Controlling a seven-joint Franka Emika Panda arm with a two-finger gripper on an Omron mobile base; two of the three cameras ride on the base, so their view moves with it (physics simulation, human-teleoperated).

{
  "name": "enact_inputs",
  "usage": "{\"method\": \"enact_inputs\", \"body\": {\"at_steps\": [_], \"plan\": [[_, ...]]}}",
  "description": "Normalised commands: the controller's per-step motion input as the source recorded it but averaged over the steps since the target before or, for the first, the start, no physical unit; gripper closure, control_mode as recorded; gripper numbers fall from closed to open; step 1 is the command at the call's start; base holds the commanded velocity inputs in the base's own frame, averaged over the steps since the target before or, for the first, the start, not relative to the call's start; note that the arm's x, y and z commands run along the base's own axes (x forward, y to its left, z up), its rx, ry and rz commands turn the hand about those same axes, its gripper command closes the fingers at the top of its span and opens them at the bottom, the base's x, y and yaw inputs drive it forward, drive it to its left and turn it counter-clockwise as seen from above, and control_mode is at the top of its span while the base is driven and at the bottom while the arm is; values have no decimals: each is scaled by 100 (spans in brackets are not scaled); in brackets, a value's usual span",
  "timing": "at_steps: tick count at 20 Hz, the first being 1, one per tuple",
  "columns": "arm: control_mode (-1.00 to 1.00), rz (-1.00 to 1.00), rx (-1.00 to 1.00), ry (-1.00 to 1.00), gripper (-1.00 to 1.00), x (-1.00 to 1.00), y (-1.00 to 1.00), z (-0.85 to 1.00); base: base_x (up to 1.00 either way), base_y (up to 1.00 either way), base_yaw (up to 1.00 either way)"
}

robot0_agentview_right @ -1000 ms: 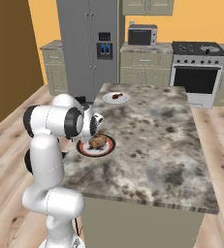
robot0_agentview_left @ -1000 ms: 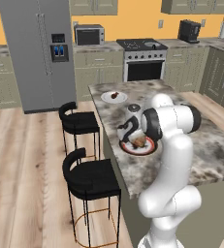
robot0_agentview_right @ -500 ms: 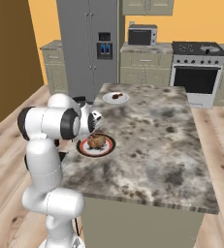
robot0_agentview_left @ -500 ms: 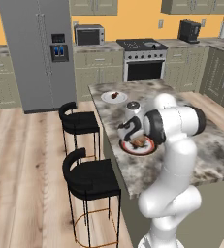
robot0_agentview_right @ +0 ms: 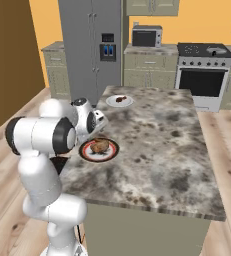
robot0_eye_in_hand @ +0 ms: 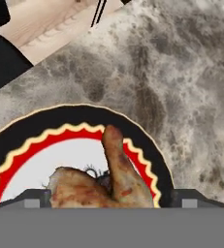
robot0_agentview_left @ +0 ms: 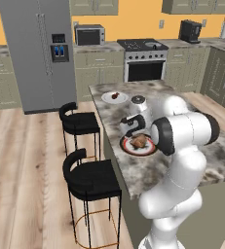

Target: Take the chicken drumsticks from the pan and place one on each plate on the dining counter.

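My gripper (robot0_eye_in_hand: 108, 197) hovers just above the red-rimmed plate (robot0_eye_in_hand: 60, 130) near the dining counter's (robot0_agentview_right: 162, 140) stool-side edge, jaws wide open. One golden-brown chicken drumstick (robot0_eye_in_hand: 114, 169) lies on this plate between the fingertips (robot0_eye_in_hand: 33, 197), touching neither, bone end pointing away. In the base views the hand (robot0_agentview_left: 133, 124) sits over that plate (robot0_agentview_left: 139, 146) and drumstick (robot0_agentview_right: 101, 145). A second drumstick (robot0_agentview_right: 120, 99) rests on the plain white plate (robot0_agentview_right: 119, 101) farther along the counter. The pan (robot0_agentview_right: 213, 49) sits on the stove at the back.
Two black stools (robot0_agentview_left: 92, 177) (robot0_agentview_left: 77, 119) stand along the counter's side below the plates. A grey fridge (robot0_agentview_left: 36, 48), a microwave (robot0_agentview_left: 89, 35) and the oven range (robot0_agentview_left: 143, 63) line the back wall. Bare marble stretches across the counter beyond the plates.
The jaws have gone from shut to wide open, and the drumstick now lies free on the red-rimmed plate. The arm has clearly moved.
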Motion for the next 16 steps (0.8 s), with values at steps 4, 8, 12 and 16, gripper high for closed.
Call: {"method": "enact_inputs", "body": {"at_steps": [4, 8, 12, 16], "plan": [[-100, -9, 21, 0, -100, -85, -36, 38, 0, 0, 0], [-100, -19, 12, -3, -100, -94, -32, 43, 0, 0, 0], [-100, -21, 1, 7, -100, -78, -24, 36, 0, 0, 0], [-100, -24, 0, 15, -100, -76, -24, 27, 0, 0, 0]]}}
